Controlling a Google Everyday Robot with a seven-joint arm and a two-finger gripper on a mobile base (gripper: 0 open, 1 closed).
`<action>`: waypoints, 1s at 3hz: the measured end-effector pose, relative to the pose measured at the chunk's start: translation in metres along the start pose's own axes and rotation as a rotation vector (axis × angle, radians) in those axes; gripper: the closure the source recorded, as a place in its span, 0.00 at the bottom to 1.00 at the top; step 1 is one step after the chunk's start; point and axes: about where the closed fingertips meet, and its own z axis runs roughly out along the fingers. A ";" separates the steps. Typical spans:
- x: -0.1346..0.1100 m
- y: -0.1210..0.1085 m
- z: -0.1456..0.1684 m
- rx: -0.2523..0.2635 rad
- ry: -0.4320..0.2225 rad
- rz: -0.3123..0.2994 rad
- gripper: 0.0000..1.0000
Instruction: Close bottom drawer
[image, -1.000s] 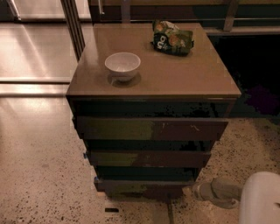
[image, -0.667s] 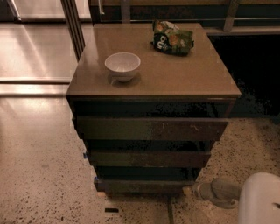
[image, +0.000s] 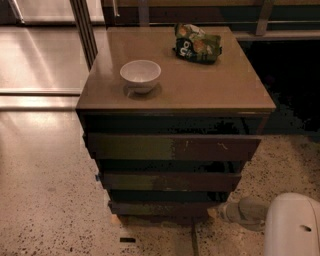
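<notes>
Speckled, glossy stone floor lay at left, crossed by a slanted dark metal post at the upper left. A small round white bowl, smooth and glazed, stood upright on the left part of the flat, matte tan top of a square cabinet. Below the top, three dark brown, handle-less wooden fronts were stacked: the widest drawer front, marked with small pale scratches; the middle-width drawer front; and the bottom drawer, the lowest and narrowest-looking, close to the floor. Whether it sat fully home could not be told. A crumpled green snack bag with a shiny printed surface lay on the far right part of the top, well apart from the bowl. The pale grey, cylindrical gripper was low at the right, just beside the right end of the bottom drawer; it was closed, but contact could not be told. A rounded white arm housing filled the lower right corner.
</notes>
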 end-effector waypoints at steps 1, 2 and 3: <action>-0.010 -0.004 -0.001 0.007 0.006 -0.022 1.00; -0.015 -0.008 -0.001 0.013 0.013 -0.032 1.00; -0.020 -0.008 0.001 0.013 0.030 -0.053 1.00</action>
